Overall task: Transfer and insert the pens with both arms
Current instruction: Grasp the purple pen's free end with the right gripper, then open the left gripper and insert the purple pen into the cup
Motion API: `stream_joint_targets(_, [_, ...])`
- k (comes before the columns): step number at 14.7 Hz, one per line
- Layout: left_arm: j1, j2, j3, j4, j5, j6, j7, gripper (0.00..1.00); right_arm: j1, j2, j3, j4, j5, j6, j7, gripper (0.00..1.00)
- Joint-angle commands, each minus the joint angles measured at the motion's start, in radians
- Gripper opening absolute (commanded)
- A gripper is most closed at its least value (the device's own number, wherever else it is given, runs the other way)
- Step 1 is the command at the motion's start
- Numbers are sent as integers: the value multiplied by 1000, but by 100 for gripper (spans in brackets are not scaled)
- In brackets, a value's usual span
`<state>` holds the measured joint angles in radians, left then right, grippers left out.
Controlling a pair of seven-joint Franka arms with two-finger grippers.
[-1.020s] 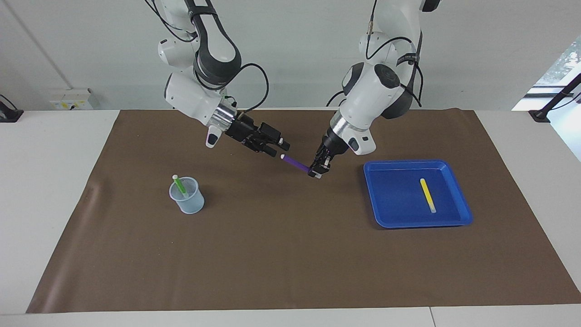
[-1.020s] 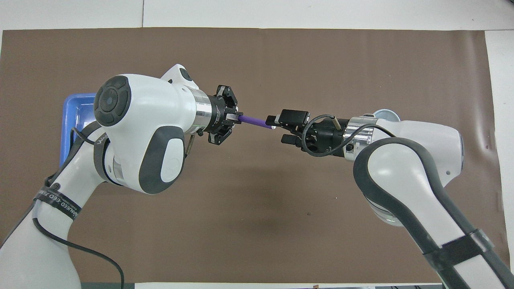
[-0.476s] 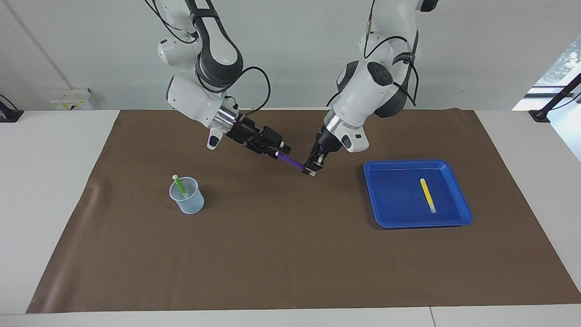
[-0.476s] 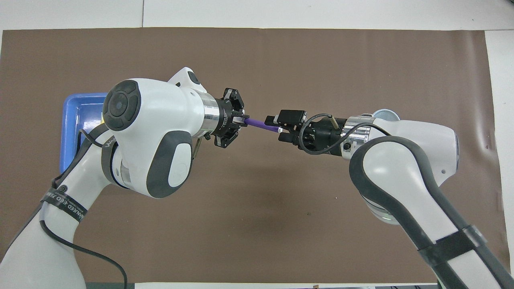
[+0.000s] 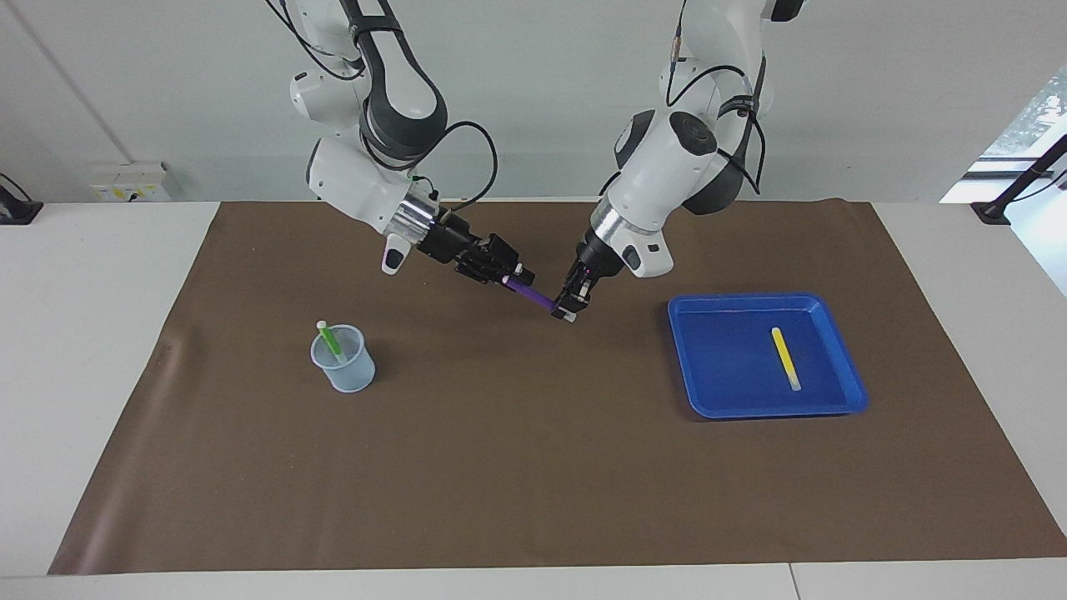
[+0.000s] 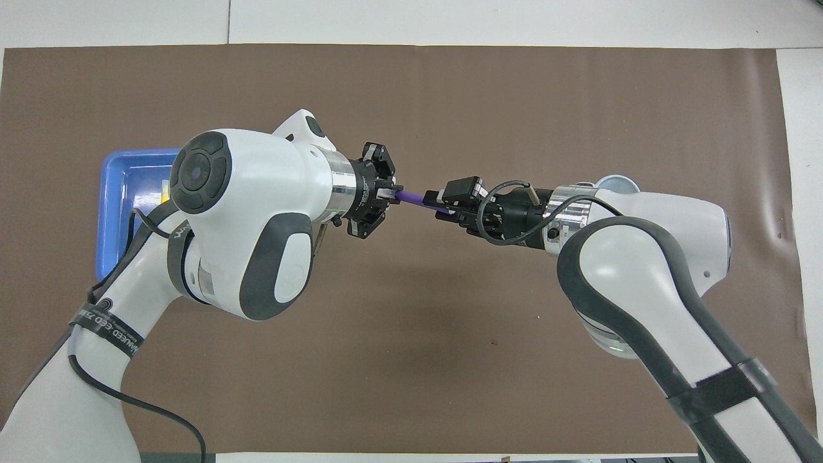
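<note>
Above the counter, the left tool point(image 5: 568, 307) pinches the purple pen point(image 5: 527, 292), whose free end lies between the right tool's point(image 5: 510, 276) fingers (their grip can't be told).

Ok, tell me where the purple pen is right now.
The purple pen is up in the air over the middle of the brown mat, bridging the left gripper and the right gripper, between the cup and the blue tray.

The purple pen point(image 5: 530, 293) is held in the air over the brown mat point(image 5: 533, 467) — one end gripped by the left gripper point(image 5: 568, 310), the other between the right gripper's fingers. The green pen point(image 5: 330, 340) is stood in the cup point(image 5: 343, 360); the yellow pen point(image 5: 784, 357) is laid in the blue tray point(image 5: 717, 367).
</note>
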<state>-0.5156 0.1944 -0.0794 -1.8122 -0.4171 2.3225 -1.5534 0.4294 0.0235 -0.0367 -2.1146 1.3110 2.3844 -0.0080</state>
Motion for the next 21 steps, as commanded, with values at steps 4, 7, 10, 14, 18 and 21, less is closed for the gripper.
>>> stream_joint_targets(4, [-15,-3,7,-12,-17,9,-2,0,0,7,3,16,45,16,-17,0])
stream_joint_targets(7, [-15,-3,9,-12,-17,9,7,0,-1,7,1,16,48,13,-15,0])
stream_joint_targets(10, [-14,-3,13,-10,12,5,42,100,-8,7,1,25,47,1,-14,0])
stream_joint_targets(14, [6,-1,17,-9,115,3,211,100,-78,24,-6,94,-106,-136,-12,0])
stream_joint_targets(18, [89,-9,18,-41,115,-11,499,100,-228,99,-5,356,-598,-486,-24,0])
stream_joint_targets(21, [166,-26,18,-93,116,-12,759,100,-294,159,-6,528,-855,-666,-162,0])
